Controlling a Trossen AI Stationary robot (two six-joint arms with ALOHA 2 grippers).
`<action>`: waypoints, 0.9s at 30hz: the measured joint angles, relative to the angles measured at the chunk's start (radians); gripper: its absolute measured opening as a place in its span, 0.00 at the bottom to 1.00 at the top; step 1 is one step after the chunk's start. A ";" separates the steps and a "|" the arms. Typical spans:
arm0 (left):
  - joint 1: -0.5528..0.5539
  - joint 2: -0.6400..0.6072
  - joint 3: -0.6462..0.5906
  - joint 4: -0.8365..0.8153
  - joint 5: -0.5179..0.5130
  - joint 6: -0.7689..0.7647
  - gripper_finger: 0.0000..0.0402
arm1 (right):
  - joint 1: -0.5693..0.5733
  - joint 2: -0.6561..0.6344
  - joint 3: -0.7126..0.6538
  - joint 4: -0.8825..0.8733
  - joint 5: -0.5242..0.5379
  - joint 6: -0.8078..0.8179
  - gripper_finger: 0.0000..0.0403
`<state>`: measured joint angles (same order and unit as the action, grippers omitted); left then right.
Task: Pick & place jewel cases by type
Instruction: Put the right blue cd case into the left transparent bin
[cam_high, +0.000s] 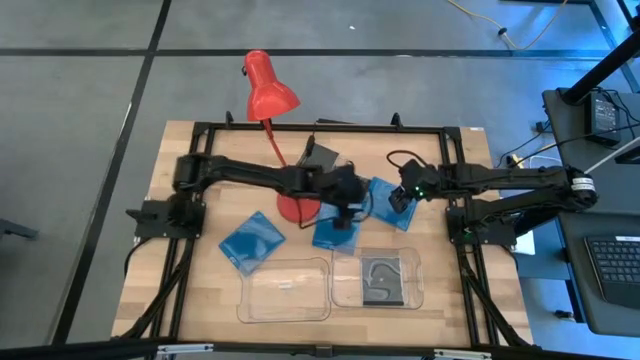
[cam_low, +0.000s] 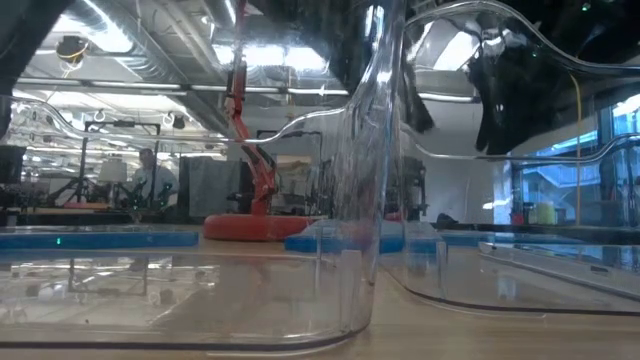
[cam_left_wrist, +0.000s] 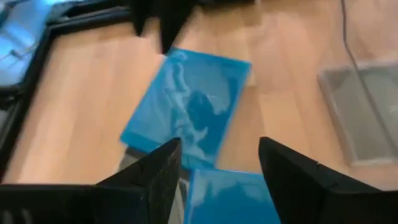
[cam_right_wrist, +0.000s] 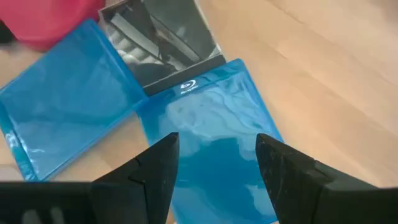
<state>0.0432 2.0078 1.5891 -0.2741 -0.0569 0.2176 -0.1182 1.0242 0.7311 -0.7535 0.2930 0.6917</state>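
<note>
The left end effector hangs over the middle of the desk, and in its own wrist view its two dark fingers stand wide apart with nothing between them. Right under it lies a blue jewel case (only its near edge shows between the fingers in the left wrist view). The right end effector hangs close by, over another blue jewel case, and its fingers are wide apart too, holding nothing. In the right wrist view this blue jewel case fills the space under the fingers, a second blue one lies beside it, and a dark grey jewel case lies partly under both of them. A third blue jewel case lies well apart on the left side of the desk, alone on the wood. Near the front edge sit two clear trays side by side. The left tray has nothing dark in it, and the right tray holds a dark grey jewel case. One more dark case lies near the back of the desk, partly hidden by the left arm. The red lamp leans over the back edge, and its round base sits just beside the left end effector.
</note>
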 joint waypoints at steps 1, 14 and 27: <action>-0.003 0.029 0.015 0.018 0.003 0.035 0.53 | -0.009 0.001 0.000 -0.006 0.000 -0.013 0.54; -0.011 0.311 0.224 0.003 -0.132 0.165 0.53 | -0.245 0.001 0.000 0.005 -0.143 -0.124 0.54; -0.007 0.347 0.245 -0.015 -0.137 0.189 0.53 | -0.476 0.144 0.000 0.132 -0.400 -0.280 0.54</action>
<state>0.0364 2.3550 1.8339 -0.2893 -0.1936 0.4068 -0.5944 1.1678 0.7307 -0.6210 -0.1070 0.4120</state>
